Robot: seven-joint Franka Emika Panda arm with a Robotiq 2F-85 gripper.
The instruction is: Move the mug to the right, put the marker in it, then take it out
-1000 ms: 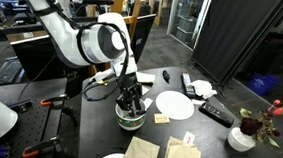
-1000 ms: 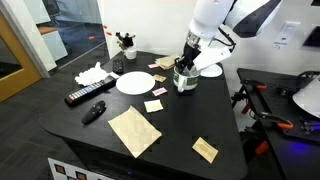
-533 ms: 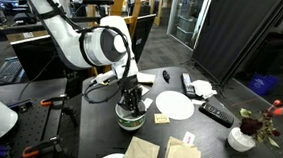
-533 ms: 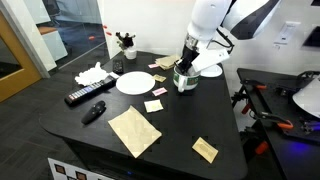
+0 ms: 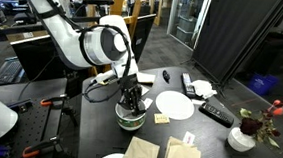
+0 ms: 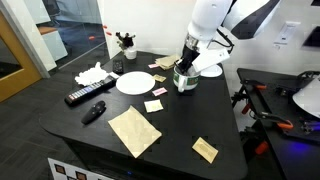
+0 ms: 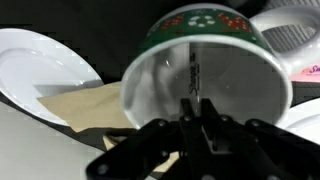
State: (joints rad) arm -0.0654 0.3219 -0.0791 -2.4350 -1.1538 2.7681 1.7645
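The gripper has lowered slightly and closed over the last second: it stays inside the mug (image 7: 245, 85), seemingly clamped on the marker (image 7: 193, 72), so lifting it out remains.

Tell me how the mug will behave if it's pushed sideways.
The mug is wide and low, so it would likely slide rather than tip. It looks like glazed ceramic, so probably stiff, fairly heavy and chippable. With the gripper holding the marker inside it, a push could knock the rim against them.
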